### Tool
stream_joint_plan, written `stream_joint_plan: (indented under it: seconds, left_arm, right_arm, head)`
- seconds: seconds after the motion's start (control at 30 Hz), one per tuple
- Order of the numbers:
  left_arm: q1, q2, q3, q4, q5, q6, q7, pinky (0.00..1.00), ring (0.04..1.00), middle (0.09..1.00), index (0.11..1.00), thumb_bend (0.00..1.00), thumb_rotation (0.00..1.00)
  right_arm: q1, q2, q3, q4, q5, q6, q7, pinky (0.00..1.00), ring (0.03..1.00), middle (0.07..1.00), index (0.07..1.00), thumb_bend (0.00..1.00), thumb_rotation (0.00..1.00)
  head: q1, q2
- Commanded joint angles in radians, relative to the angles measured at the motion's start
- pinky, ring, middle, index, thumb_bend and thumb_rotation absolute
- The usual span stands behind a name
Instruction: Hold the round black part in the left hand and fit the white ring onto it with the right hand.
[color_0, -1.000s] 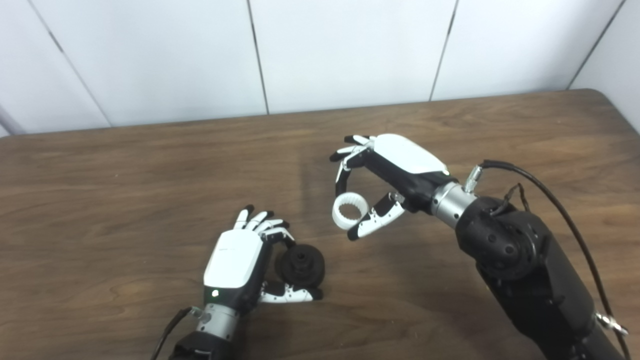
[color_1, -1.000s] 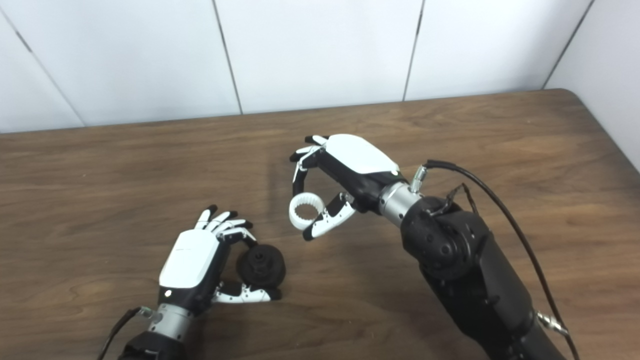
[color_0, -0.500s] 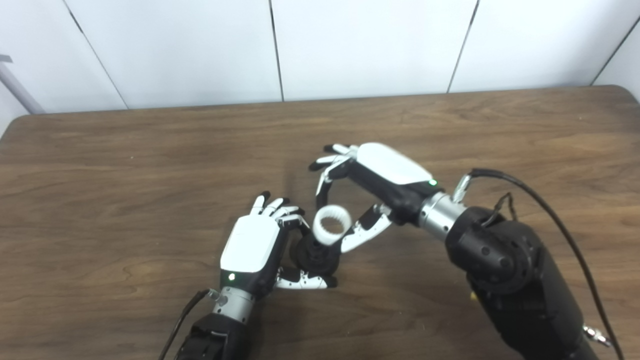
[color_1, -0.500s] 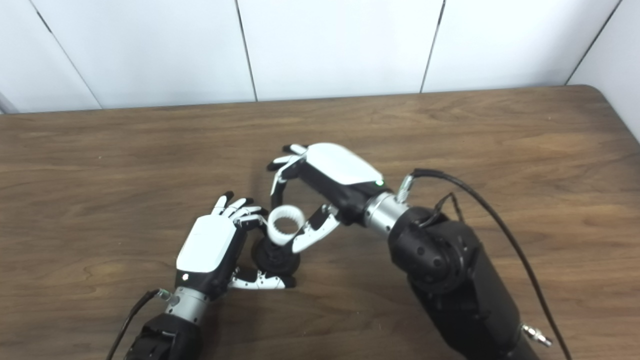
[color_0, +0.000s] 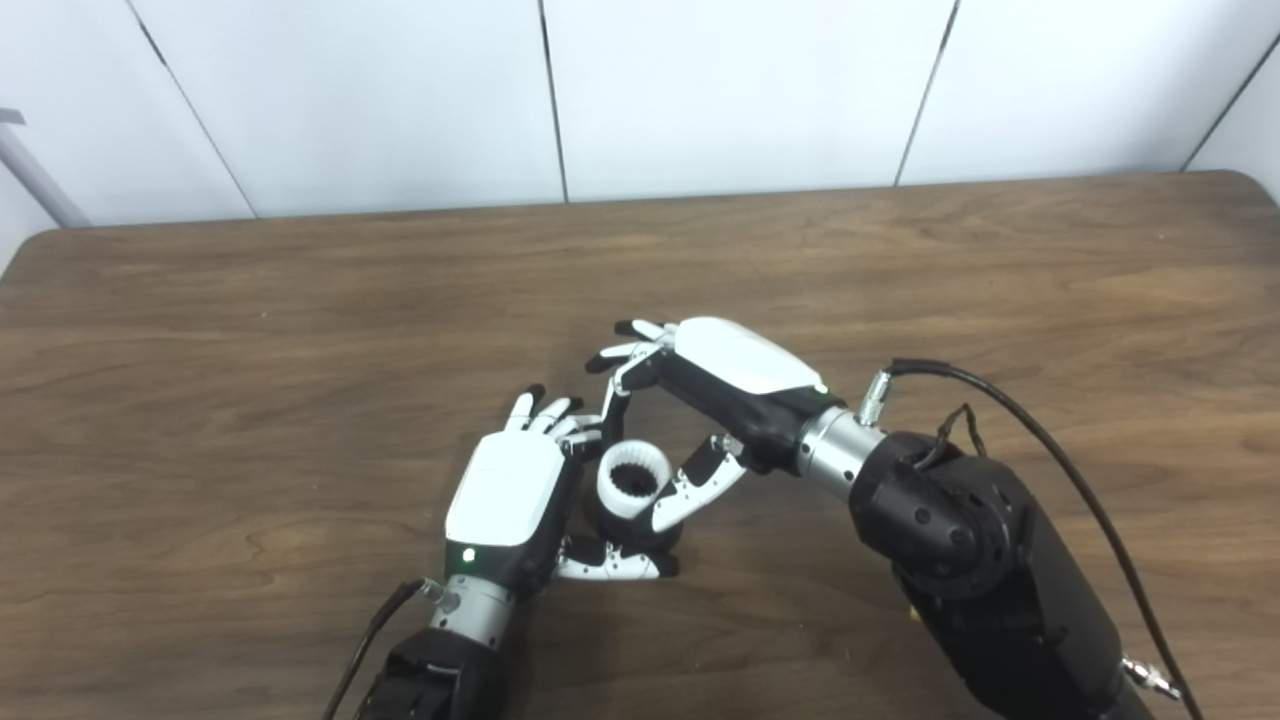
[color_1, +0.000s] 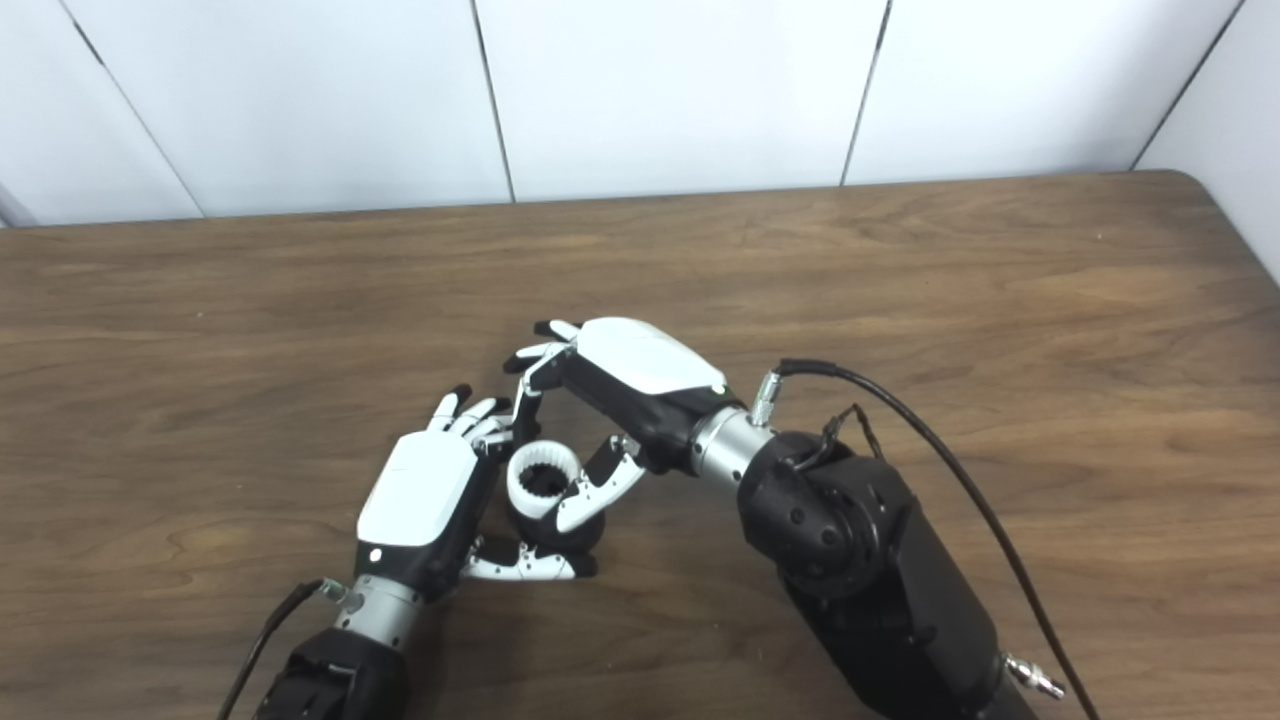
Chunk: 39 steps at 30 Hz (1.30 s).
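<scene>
You're looking at a dark wood-grain counter (color_0: 250, 330) with rounded far corners, and beyond it a white panelled wall (color_0: 740, 90) with thin dark seams

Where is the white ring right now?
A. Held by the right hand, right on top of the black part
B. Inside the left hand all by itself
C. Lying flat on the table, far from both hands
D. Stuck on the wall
A: the right hand pinches the white ring directly over the round black part, which the left hand grips.
</scene>
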Motion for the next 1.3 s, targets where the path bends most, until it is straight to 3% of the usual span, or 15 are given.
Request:
stream_joint_plan:
  seconds: [0.0,1.27]
  left_arm:
    - [-0.002,-0.007,-0.007,-0.017,0.009,0.001,-0.004,1.0,0.897,0.779,0.484,0.52,0.05]
    - [0.007,-0.001,-0.02,-0.025,0.018,0.013,-0.003,1.0,0.897,0.774,0.484,0.52,0.06]
  right_arm:
    - [-0.018,0.003,-0.005,-0.009,-0.01,-0.034,-0.032,1.0,0.979,0.861,0.483,0.52,0.13]
    - [0.011,-0.008,-0.011,0.024,0.002,-0.029,-0.039,1.0,0.975,0.859,0.483,0.52,0.13]
  head:
    - [0.002,0.001]
    - [-0.007,0.006]
